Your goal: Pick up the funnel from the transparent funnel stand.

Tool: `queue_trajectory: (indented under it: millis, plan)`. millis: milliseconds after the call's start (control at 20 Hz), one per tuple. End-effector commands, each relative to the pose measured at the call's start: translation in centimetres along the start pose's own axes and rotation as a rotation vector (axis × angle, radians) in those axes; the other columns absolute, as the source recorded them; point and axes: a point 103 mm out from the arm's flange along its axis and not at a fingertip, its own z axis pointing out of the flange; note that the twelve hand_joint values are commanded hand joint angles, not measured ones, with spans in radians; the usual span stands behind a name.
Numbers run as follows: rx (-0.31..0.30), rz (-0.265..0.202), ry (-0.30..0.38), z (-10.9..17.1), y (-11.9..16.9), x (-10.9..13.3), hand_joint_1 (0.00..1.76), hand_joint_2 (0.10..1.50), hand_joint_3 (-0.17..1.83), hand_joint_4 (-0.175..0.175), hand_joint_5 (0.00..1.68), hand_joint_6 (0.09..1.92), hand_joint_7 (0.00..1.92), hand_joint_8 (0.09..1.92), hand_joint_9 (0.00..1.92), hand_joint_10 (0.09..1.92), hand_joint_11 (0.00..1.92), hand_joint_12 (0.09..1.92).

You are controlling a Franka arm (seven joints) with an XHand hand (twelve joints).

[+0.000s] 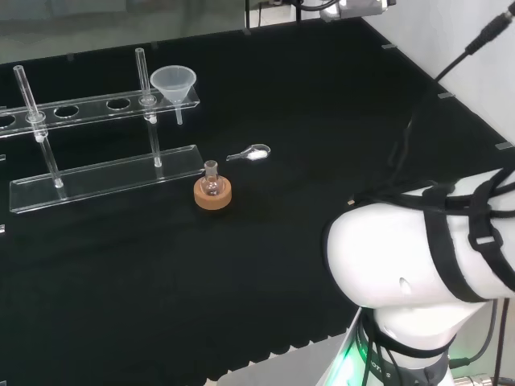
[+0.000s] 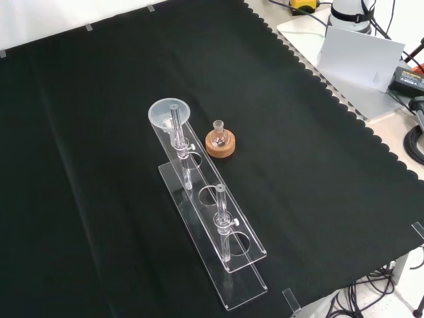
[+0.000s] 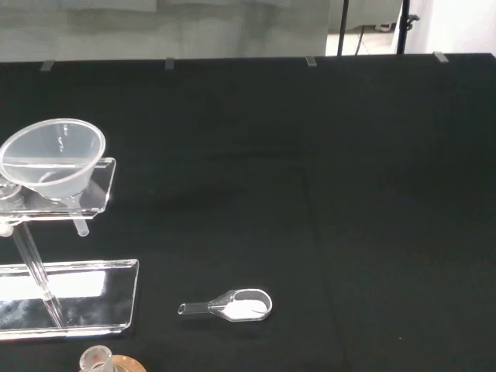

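You're looking at a lab bench, robotics-style. Black cloth [image 1: 265,265] covers the whole work surface, scalloped edge visible in the front view. The ware says chemistry: a clear funnel stand [image 2: 212,228] with holes in its top shelf, a funnel [image 1: 173,81] sitting in the end hole, a small round flask [image 1: 212,183] on a cork ring [image 1: 213,195], and a glass scoop [image 3: 232,305] with white powder in it, lying flat on the cloth. The white arm link [image 1: 418,257] strapped with black cables fills the head view's right. Loose cables and a grey box [image 2: 361,56] sit off the cloth's edge in the front view.
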Motion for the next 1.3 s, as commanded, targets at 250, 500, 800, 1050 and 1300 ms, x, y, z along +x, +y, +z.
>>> queue_trajectory:
  millis: [250,500,800,1050,1300]
  plan:
    - [0.032,-0.111,-0.021,2.0,7.3,2.4,0.02,1.20,0.35,-0.008,0.31,0.09,0.04,0.56,0.25,0.65,0.24,1.34]
    - [0.067,-0.173,-0.047,3.4,10.4,5.3,0.05,1.15,0.31,-0.009,0.28,0.09,0.07,0.57,0.25,0.66,0.22,1.35]
    - [0.087,-0.196,-0.056,4.9,11.2,8.4,0.09,1.12,0.28,-0.012,0.25,0.09,0.09,0.60,0.25,0.69,0.19,1.37]
    - [0.124,-0.223,-0.061,6.1,11.8,10.5,0.17,1.06,0.25,-0.015,0.25,0.09,0.09,0.61,0.25,0.70,0.18,1.38]
    - [0.171,-0.253,-0.080,7.5,12.9,12.6,0.33,0.95,0.20,-0.030,0.20,0.09,0.05,0.65,0.25,0.73,0.19,1.39]
